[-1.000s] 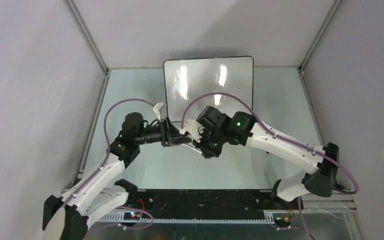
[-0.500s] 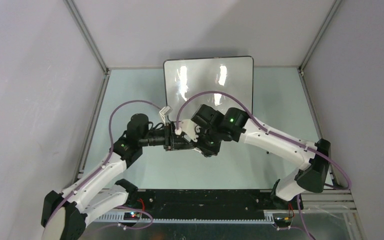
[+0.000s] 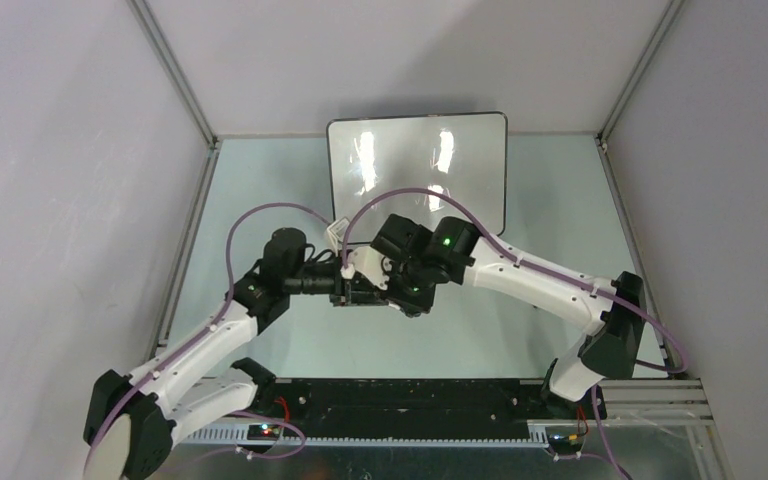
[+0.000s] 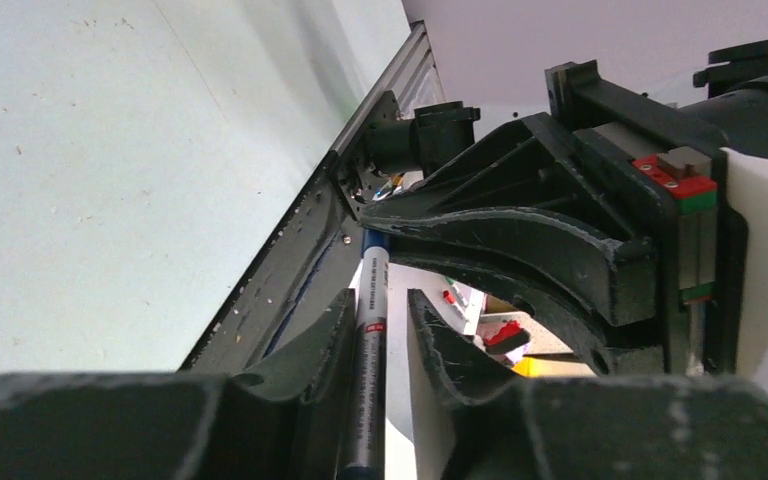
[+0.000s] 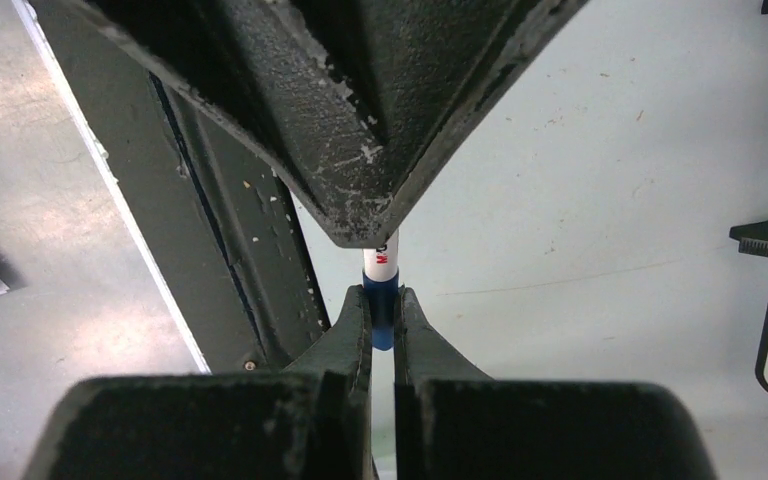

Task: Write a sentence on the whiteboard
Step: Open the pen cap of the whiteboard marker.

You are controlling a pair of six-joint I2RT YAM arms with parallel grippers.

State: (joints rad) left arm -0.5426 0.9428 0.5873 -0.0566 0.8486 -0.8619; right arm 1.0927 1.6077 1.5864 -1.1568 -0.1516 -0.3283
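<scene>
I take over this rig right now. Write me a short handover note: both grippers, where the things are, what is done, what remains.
Left gripper: open, jaws on either side of the marker body, with a gap on one side.
Right gripper: shut on the marker's blue end.
Whiteboard: at the far side, beyond both grippers; the marker is between them, in front of it.
Done: the marker is off the table.
Left: no writing shows on the whiteboard, so the whole sentence remains.
</scene>
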